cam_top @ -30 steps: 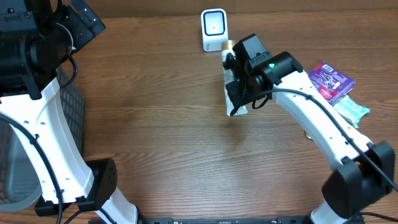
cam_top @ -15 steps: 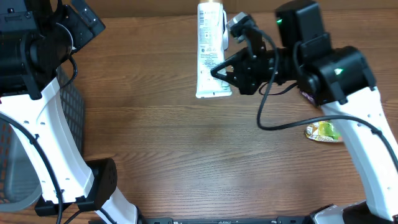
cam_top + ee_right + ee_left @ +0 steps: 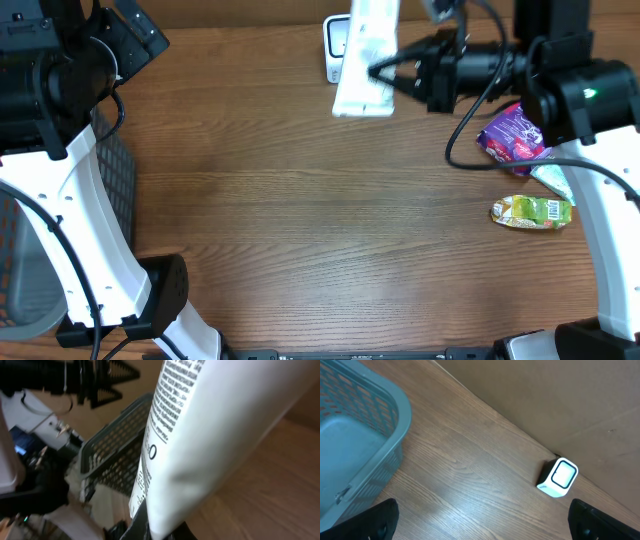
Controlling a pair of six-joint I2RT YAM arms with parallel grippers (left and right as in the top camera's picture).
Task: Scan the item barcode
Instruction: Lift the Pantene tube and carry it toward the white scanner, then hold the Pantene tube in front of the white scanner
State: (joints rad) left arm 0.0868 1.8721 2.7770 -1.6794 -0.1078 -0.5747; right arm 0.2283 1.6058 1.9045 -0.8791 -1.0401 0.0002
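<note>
The item is a white tube [image 3: 365,60] printed with black text, held off the table at the back. My right gripper [image 3: 400,72] is shut on its crimped end. Just behind the tube stands the small white scanner [image 3: 336,45], partly covered by it. In the right wrist view the tube [image 3: 210,430] fills the frame, rising from the right gripper [image 3: 160,532]. No barcode shows clearly. The left wrist view shows the scanner [image 3: 558,477] by the back wall. My left gripper [image 3: 482,527] hangs open over bare wood, nothing between its fingertips [image 3: 380,520].
A grey mesh basket [image 3: 355,445] sits at the table's left edge [image 3: 110,180]. A purple packet [image 3: 515,135], a pale green packet [image 3: 555,180] and a yellow-green pouch [image 3: 530,211] lie at the right. A brown wall borders the back.
The right arm has lifted the white tube from the table and swung it up and back, so it now hangs over the scanner. The left arm has not moved.
</note>
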